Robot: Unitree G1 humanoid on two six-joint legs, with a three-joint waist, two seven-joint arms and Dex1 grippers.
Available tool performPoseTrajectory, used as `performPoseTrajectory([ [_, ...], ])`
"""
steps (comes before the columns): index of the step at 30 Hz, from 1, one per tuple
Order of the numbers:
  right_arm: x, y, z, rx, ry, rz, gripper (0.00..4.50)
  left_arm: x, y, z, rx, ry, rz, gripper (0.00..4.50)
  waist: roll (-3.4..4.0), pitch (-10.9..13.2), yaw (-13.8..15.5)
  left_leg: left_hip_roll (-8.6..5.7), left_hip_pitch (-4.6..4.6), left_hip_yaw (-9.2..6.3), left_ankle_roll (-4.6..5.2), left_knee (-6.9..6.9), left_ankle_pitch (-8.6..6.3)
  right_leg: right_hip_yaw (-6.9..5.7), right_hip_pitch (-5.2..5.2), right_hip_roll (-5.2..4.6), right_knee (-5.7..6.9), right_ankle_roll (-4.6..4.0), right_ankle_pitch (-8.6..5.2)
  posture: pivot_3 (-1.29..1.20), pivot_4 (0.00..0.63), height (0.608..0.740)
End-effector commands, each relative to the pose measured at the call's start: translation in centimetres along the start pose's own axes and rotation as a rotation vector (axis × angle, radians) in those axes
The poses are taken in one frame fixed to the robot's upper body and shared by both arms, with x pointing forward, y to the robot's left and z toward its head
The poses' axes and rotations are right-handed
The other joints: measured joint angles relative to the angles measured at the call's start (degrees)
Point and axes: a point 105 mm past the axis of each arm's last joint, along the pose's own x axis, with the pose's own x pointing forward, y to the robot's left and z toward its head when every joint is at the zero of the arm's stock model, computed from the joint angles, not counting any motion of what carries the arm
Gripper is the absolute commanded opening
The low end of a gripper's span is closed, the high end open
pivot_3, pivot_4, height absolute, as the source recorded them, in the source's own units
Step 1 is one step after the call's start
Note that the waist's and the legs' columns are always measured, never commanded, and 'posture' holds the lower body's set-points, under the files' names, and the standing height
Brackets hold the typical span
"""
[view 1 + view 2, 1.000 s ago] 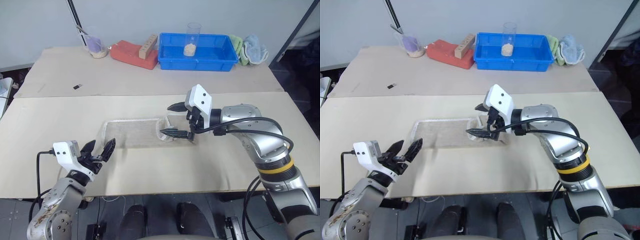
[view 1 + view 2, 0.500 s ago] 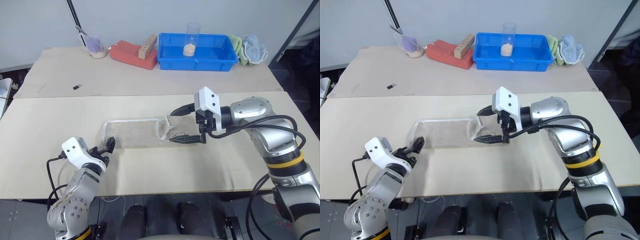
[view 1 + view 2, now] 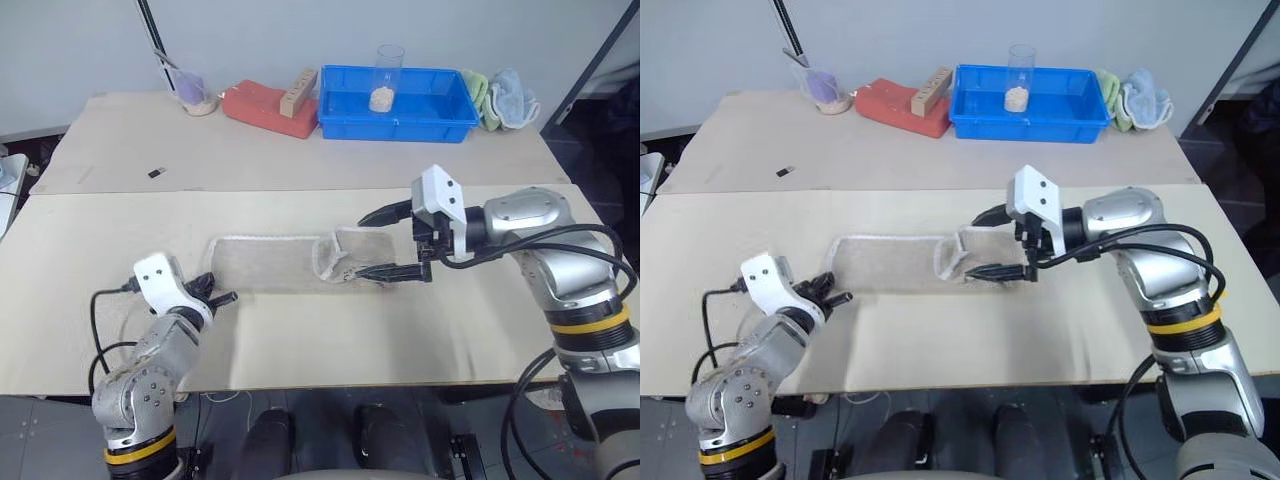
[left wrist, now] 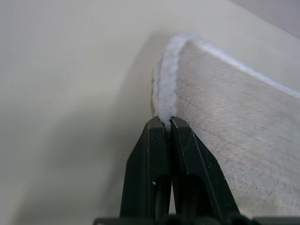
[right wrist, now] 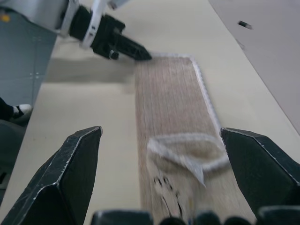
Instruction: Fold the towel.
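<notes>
Towel [image 3: 275,263] lies flat on my bench [image 3: 420,330]; left hand [image 4: 167,125] pinches only its white edging, right hand [image 3: 392,243] gapes empty over the rumpled end, so a lift may slip.

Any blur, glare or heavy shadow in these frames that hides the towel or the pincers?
Left wrist view: towel edging sharp at the shut left pincer, its far edge soft. Right wrist view: right pincer fingers fairly sharp, left pincer soft. Eye views: even light, faint shadows, no glare on the table.
</notes>
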Motion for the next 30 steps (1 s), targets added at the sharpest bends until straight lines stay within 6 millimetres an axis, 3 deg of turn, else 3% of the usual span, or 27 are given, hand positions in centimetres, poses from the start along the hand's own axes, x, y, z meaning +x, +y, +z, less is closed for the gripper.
performPoseTrajectory([
  [1, -2.2, 0.4, 0.4, -0.016, 0.024, -0.029, 4.5, -0.9, -4.7, 2.8, 0.165, -0.125, -0.251, 0.06, 0.0, 0.0, 0.43, -0.01, -0.02, 0.02, -0.01, 0.0, 0.01, 0.0, 0.01, -0.01, -0.02, 0.0, 0.0, 0.0, 0.15, 0.74],
  [5, -4.5, 1.2, -1.1, 0.016, 0.116, -0.064, 4.5, -1.8, -11.2, 4.2, 0.363, -0.182, -0.631, 0.06, -0.01, 0.01, 0.77, -0.08, -0.07, 0.08, -0.03, 0.04, 0.02, 0.04, 0.07, -0.09, -0.15, 0.0, 0.0, 0.0, 0.15, 0.74],
  [10, -6.5, 2.0, -2.2, 0.062, 0.176, -0.13, 4.5, -2.1, -16.7, 3.4, 0.492, -0.185, -0.945, 0.06, -0.01, 0.0, 0.0, -0.01, -0.03, 0.56, -0.01, 0.01, 0.01, 0.15, 0.07, 0.02, -0.17, 0.01, 0.0, 0.0, 0.15, 0.74],
  [18, -7.3, 3.4, -2.4, 0.099, 0.202, -0.186, 4.5, -0.7, -20.7, -0.1, 0.637, -0.147, -1.149, 0.06, -0.01, 0.01, -0.28, 0.01, -0.05, 0.54, 0.01, 0.01, 0.01, 0.14, 0.04, 0.11, -0.12, 0.02, -0.01, 0.0, 0.15, 0.74],
  [20, -7.4, 3.6, -2.4, 0.108, 0.205, -0.203, 4.5, -0.4, -21.4, 0.1, 0.618, -0.182, -1.156, 0.06, -0.02, 0.01, -0.04, -0.01, -0.07, 0.54, 0.01, 0.04, 0.01, 0.15, 0.06, 0.08, -0.14, 0.03, -0.01, 0.0, 0.15, 0.74],
  [23, -7.5, 3.9, -2.4, 0.125, 0.203, -0.22, 4.5, -0.7, -22.4, 0.2, 0.577, -0.193, -1.207, 0.98, -0.04, 0.02, 0.31, -0.02, -0.1, 0.55, 0.01, 0.08, 0.01, 0.15, 0.05, 0.06, -0.15, 0.04, -0.01, 0.0, 0.15, 0.74],
  [27, -7.6, 3.7, -2.5, 0.141, 0.203, -0.248, 4.5, -2.1, -22.4, 0.6, 0.559, -0.202, -1.29, 2.87, -0.03, 0.02, 0.23, -0.01, -0.08, 0.55, 0.01, 0.08, 0.01, 0.15, 0.05, 0.07, -0.12, 0.05, -0.01, 0.0, 0.15, 0.74],
  [30, -7.6, 3.1, -2.4, 0.142, 0.185, -0.273, 4.5, -3.2, -21.8, 2.0, 0.549, -0.249, -1.339, 4.28, -0.03, 0.02, 0.13, 0.01, -0.06, 0.54, 0.01, 0.08, 0.01, 0.16, 0.04, 0.09, -0.08, 0.05, -0.01, 0.0, 0.15, 0.74],
])
